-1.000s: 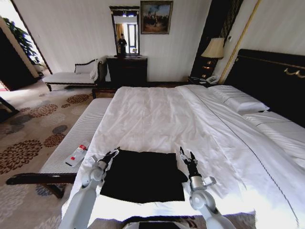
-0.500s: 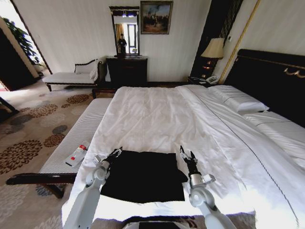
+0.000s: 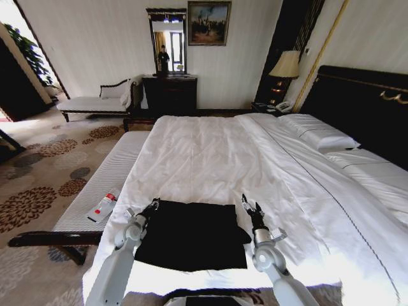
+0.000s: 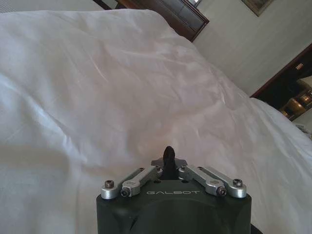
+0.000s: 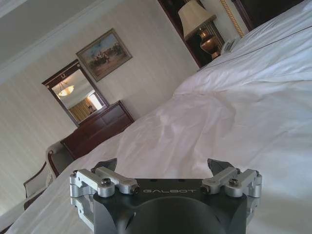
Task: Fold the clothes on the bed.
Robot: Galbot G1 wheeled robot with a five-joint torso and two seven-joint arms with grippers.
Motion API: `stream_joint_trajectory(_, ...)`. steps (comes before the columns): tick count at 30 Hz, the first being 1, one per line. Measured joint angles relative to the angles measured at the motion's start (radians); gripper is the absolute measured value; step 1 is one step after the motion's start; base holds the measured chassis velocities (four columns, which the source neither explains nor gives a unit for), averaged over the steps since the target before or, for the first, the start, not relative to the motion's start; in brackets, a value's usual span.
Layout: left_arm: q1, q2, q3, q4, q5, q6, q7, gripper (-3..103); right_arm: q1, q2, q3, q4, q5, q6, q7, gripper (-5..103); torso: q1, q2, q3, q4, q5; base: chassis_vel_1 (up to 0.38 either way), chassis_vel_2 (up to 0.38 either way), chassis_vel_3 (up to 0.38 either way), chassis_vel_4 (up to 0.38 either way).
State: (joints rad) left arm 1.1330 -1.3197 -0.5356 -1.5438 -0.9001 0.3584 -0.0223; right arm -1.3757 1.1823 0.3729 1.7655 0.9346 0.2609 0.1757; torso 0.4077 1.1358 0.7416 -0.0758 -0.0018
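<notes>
Black T-shirt (image 3: pixel 191 234) lies flat, near-rectangular, at foot end of bed (image 3: pixel 210 153), between both arms. Left gripper (image 3: pixel 152 205) at shirt's far left corner, fingers together, nothing visibly pinched. Right gripper (image 3: pixel 250 205) beside far right corner, fingers apart. Looks partly folded; further folds probably remain.

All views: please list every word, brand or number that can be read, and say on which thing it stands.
"GALBOT": on the left claw housing.
"GALBOT": on the right claw housing.
The red and white packet on the bench: print too small to read.
The black shirt on the bed: no lettering visible.
</notes>
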Motion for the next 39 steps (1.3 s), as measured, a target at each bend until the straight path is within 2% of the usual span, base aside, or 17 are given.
stream_joint_trajectory(2, -0.002, 0.002, -0.011, -0.003, -0.008, -0.001, -0.002, 3, 0.023, -0.027, -0.008, -0.023, -0.004, -0.050, 0.021, 100, 0.000, 0.000, 0.000, -0.0002, -0.0001, 0.000, 0.000, 0.000, 0.000)
stream_joint_trajectory(4, -0.002, 0.003, -0.014, -0.005, -0.010, -0.001, -0.003, 1, 0.031, -0.034, -0.011, -0.030, -0.002, -0.062, 0.023, 100, 0.000, 0.000, 0.000, -0.0001, -0.0001, 0.000, 0.000, 0.000, 0.000)
stream_joint_trajectory(6, -0.001, 0.009, -0.029, -0.014, -0.025, -0.001, -0.007, 1, 0.078, -0.070, -0.031, -0.063, 0.034, -0.102, 0.014, 100, 0.000, 0.000, 0.000, 0.0000, -0.0001, 0.000, 0.000, 0.000, 0.000)
stream_joint_trajectory(9, 0.001, 0.017, -0.039, -0.021, -0.035, -0.001, -0.009, 1, 0.109, -0.093, -0.042, -0.088, 0.065, -0.126, -0.020, 100, 0.000, 0.000, 0.000, 0.0002, 0.0000, 0.000, 0.000, 0.000, 0.000)
stream_joint_trajectory(12, -0.001, 0.036, -0.046, -0.024, -0.054, -0.001, -0.012, 1, 0.141, -0.121, -0.049, -0.134, 0.108, -0.183, -0.107, 100, 0.000, 0.000, 0.000, 0.0005, -0.0002, 0.000, 0.000, 0.000, 0.000)
stream_joint_trajectory(13, -0.001, 0.036, -0.046, -0.024, -0.054, -0.001, -0.012, 1, 0.141, -0.121, -0.049, -0.134, 0.108, -0.183, -0.107, 100, 0.000, 0.000, 0.000, 0.0005, -0.0002, 0.000, 0.000, 0.000, 0.000)
stream_joint_trajectory(15, -0.006, 0.044, -0.044, -0.023, -0.062, -0.001, -0.012, 1, 0.141, -0.124, -0.048, -0.148, 0.115, -0.199, -0.133, 100, 0.000, 0.000, 0.000, -0.0001, 0.0001, 0.000, 0.000, 0.000, 0.000)
stream_joint_trajectory(16, -0.007, 0.054, -0.040, -0.022, -0.070, -0.002, -0.012, 1, 0.141, -0.121, -0.048, -0.169, 0.134, -0.216, -0.172, 100, 0.000, 0.000, 0.000, -0.0004, -0.0002, 0.000, 0.000, 0.000, 0.000)
stream_joint_trajectory(18, -0.006, 0.057, -0.038, -0.021, -0.071, -0.002, -0.012, 1, 0.141, -0.118, -0.050, -0.180, 0.147, -0.221, -0.196, 100, 0.000, 0.000, 0.000, -0.0004, -0.0002, 0.000, 0.000, 0.000, 0.000)
stream_joint_trajectory(20, 0.000, 0.059, -0.033, -0.017, -0.069, -0.006, -0.010, 1, 0.148, -0.104, -0.064, -0.220, 0.175, -0.234, -0.288, 100, 0.000, 0.000, 0.000, 0.0003, 0.0000, 0.000, 0.000, 0.000, 0.000)
stream_joint_trajectory(22, 0.000, 0.058, -0.032, -0.015, -0.069, -0.006, -0.009, 1, 0.152, -0.099, -0.068, -0.235, 0.176, -0.236, -0.317, 100, 0.000, 0.000, 0.000, 0.0003, -0.0001, 0.000, 0.000, 0.000, 0.000)
stream_joint_trajectory(24, -0.002, 0.051, -0.028, -0.012, -0.067, -0.008, -0.009, 1, 0.170, -0.081, -0.083, -0.285, 0.156, -0.244, -0.384, 100, 0.000, 0.000, 0.000, 0.0003, 0.0000, 0.000, 0.000, 0.000, 0.000)
stream_joint_trajectory(33, -0.018, 0.061, -0.012, -0.010, -0.075, -0.008, -0.009, 1, 0.201, -0.030, -0.088, -0.346, 0.147, -0.239, -0.389, 103, 0.000, 0.000, 0.000, -0.0001, -0.0001, 0.000, 0.000, 0.000, 0.000)
stream_joint_trajectory(36, -0.018, 0.067, -0.012, -0.010, -0.078, -0.008, -0.008, 1, 0.208, -0.021, -0.088, -0.362, 0.149, -0.234, -0.408, 90, 0.000, 0.000, 0.000, 0.0001, -0.0001, 0.000, 0.000, 0.000, 0.000)
stream_joint_trajectory(38, -0.018, 0.068, -0.012, -0.010, -0.079, -0.008, -0.008, 1, 0.208, -0.021, -0.088, -0.364, 0.150, -0.233, -0.414, 90, 0.000, 0.000, 0.000, 0.0001, -0.0001, 0.000, 0.000, 0.000, 0.000)
stream_joint_trajectory(39, -0.018, 0.070, -0.012, -0.010, -0.081, -0.008, -0.008, 1, 0.208, -0.020, -0.088, -0.369, 0.151, -0.230, -0.431, 84, 0.000, 0.000, 0.000, 0.0000, -0.0001, 0.000, 0.000, 0.000, 0.000)
